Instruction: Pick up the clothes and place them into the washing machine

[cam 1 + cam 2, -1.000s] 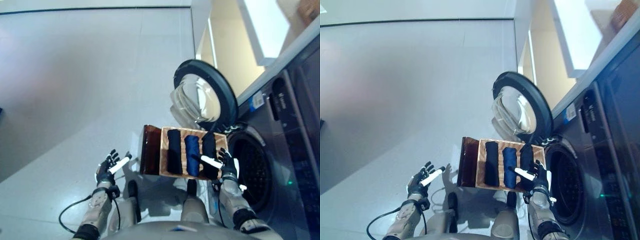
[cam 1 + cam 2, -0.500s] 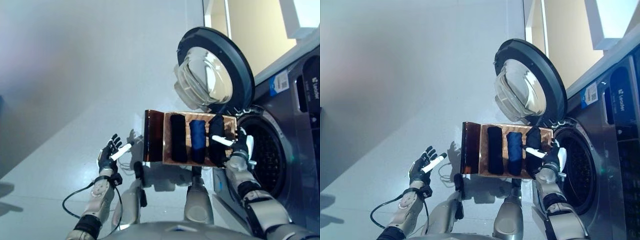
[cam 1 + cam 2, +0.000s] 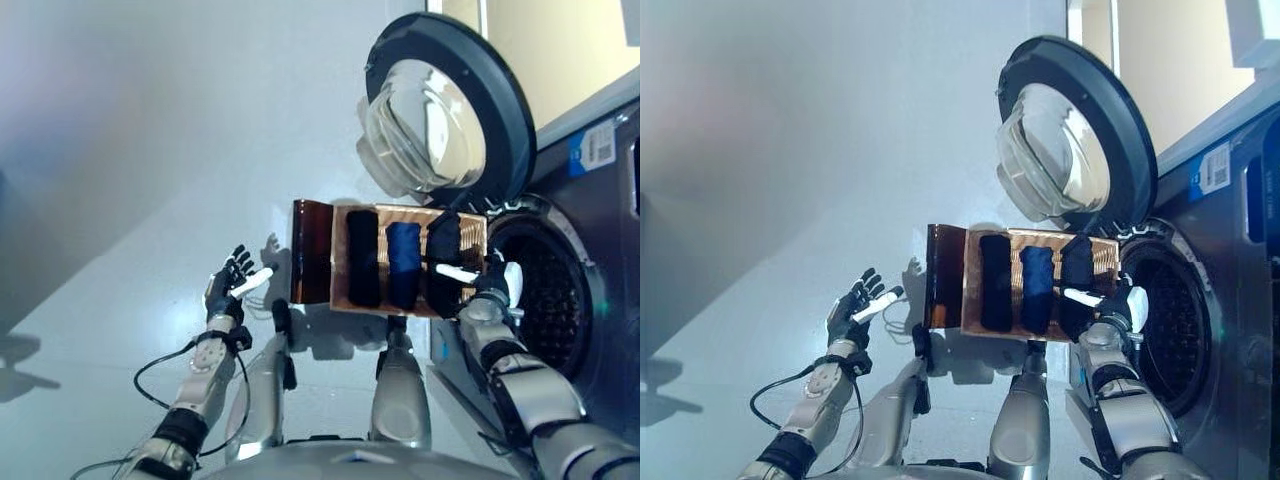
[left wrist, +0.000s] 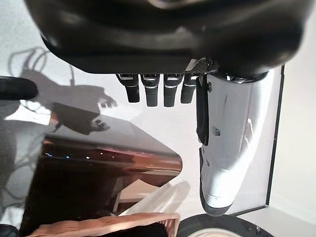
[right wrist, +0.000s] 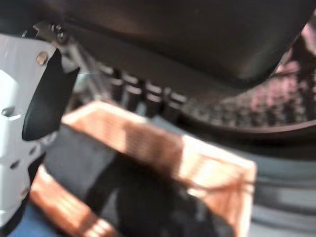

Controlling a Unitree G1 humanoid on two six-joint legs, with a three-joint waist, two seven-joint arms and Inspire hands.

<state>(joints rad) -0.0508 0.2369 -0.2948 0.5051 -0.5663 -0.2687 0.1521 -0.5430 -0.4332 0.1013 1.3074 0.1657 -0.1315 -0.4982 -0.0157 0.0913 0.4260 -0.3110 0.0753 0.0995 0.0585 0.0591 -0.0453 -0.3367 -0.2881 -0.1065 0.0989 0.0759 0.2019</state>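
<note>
A woven tan basket holds three rolled clothes side by side: a black roll, a blue roll and another black roll nearest the washer. My right hand is open at the basket's washer-side end, its white thumb lying across that last black roll. Its fingers reach straight past the basket rim toward the drum. My left hand hovers open over the floor, left of the basket, holding nothing.
The basket rests on a dark brown stand. The washing machine's round door stands open above the basket. Its dark drum opening is just right of the basket. Pale floor stretches away to the left.
The whole picture has shifted, so the camera has moved. My right hand has slid a little toward the drum side of the basket. The left hand stays open.
</note>
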